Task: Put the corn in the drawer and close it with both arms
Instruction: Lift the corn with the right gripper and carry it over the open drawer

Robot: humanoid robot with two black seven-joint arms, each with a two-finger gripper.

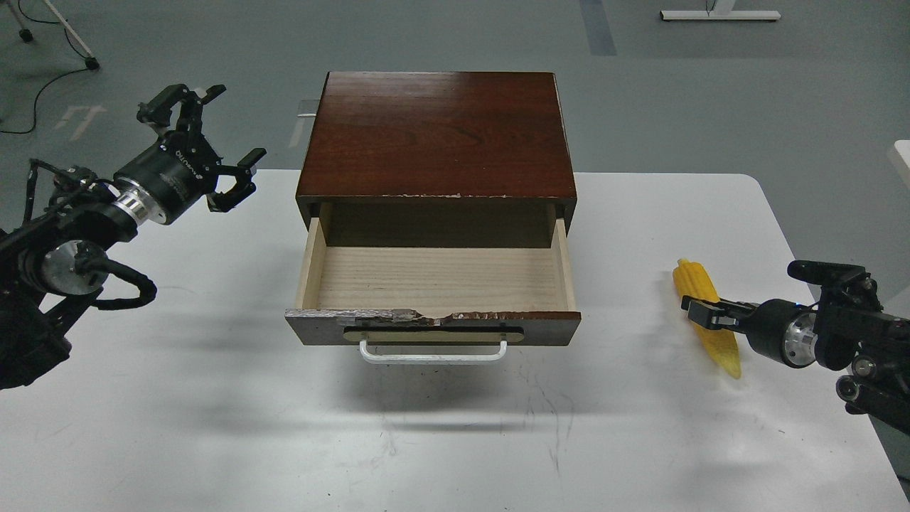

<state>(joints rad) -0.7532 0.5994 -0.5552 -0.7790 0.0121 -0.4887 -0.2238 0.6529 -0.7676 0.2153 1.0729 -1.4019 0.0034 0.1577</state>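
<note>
The drawer [434, 284] stood pulled out from the dark-brown cabinet [437, 135] at the middle of the white bench [213, 427], its pale wood interior bare and its front edge chipped along the top. The white bar handle [433, 353] hung on the front, facing me.

The corn [706, 316] lay on the bench well to the right of the drawer, its thick end pointing away from me and its tapered tip toward me. My right gripper [700, 311] reached in from the right edge and sat at the cob's middle, its dark fingers over the yellow kernels; from this angle I could not tell whether they had closed on the cob or only touched it. Open bench lay between the corn and the drawer's right side wall.

My left gripper [206, 139] was raised to the left of the cabinet, fingers spread wide and holding nothing, well apart from both drawer and cabinet. Looped black cables [117, 281] hung from that arm's wrist above the bench.

Beyond the bench lay grey floor with a thin cable [43, 92] and a white stand base [718, 14].
</note>
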